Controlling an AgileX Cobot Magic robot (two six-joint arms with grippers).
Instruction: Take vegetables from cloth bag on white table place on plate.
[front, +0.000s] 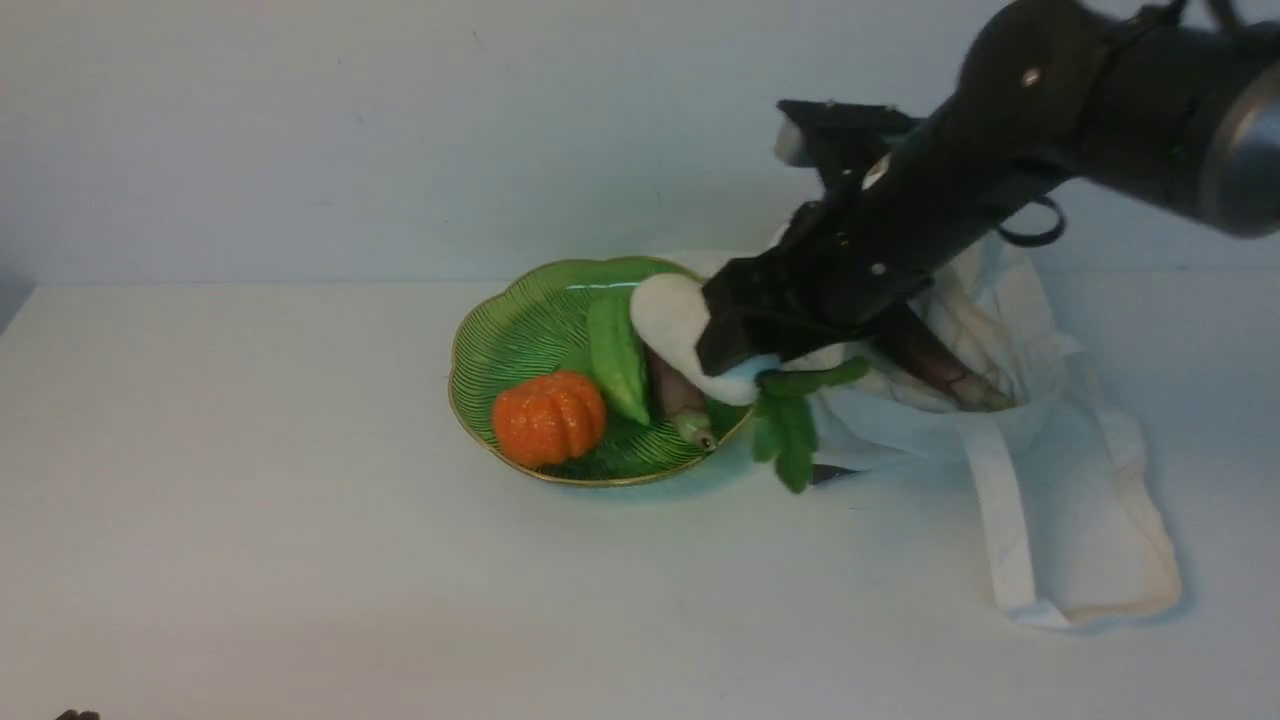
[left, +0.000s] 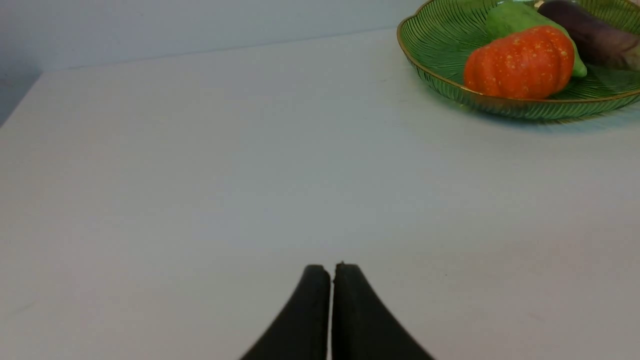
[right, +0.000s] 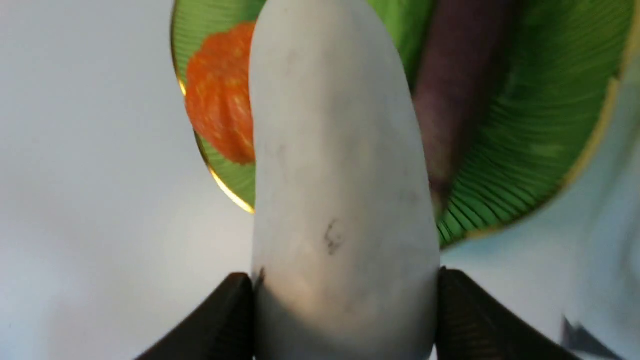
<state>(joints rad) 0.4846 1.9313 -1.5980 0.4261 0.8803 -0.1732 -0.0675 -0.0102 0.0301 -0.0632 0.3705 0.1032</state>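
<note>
Above a green plate, the right gripper grasps a white radish. Left gripper: closed, empty.

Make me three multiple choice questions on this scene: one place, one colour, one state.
1. Where is the pumpkin?
A) in the bag
B) on the plate
C) on bare table

2. What colour is the plate?
A) green
B) blue
C) red

3. How is the left gripper?
A) wide open
B) holding a gourd
C) shut, empty

1 B: the pumpkin sits inside the plate's rim.
2 A: the plate shows ribbed green.
3 C: the left gripper's fingertips nearly meet, nothing between them.
</note>
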